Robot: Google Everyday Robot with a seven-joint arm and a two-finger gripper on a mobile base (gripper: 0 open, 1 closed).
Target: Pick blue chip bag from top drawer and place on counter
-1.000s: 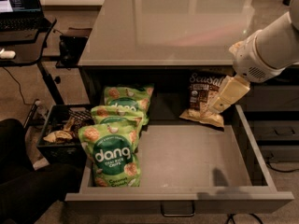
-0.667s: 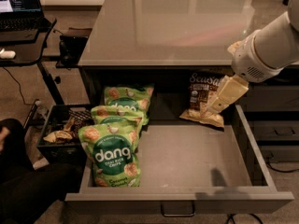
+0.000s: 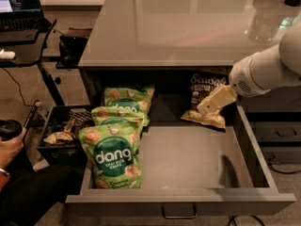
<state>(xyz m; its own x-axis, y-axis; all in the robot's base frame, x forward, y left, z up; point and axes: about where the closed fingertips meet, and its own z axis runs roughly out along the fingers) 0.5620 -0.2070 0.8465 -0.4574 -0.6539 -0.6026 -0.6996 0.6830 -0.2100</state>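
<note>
The blue chip bag point(image 3: 201, 89), dark with white "Sea Salt" script and tan edges, stands leaning at the back right of the open top drawer point(image 3: 188, 159). Its lower edge rests on the drawer floor. My gripper point(image 3: 212, 101), cream-coloured at the end of the white arm point(image 3: 263, 72), reaches in from the right and lies against the bag's right front, covering part of it. The glossy grey counter point(image 3: 178, 27) spans above the drawer. The drawer's pull handle point(image 3: 178, 213) is at the front.
Three green "dang" bags point(image 3: 113, 157) overlap on the drawer's left side. A black crate point(image 3: 61, 131) with snacks stands left of the drawer. A black desk with a laptop point(image 3: 19, 13) is at the far left. A person's hand point(image 3: 9, 145) holds a dark object at the left edge.
The gripper has moved down, and the chip bag has barely moved. A person's hand has come into view at the left edge.
</note>
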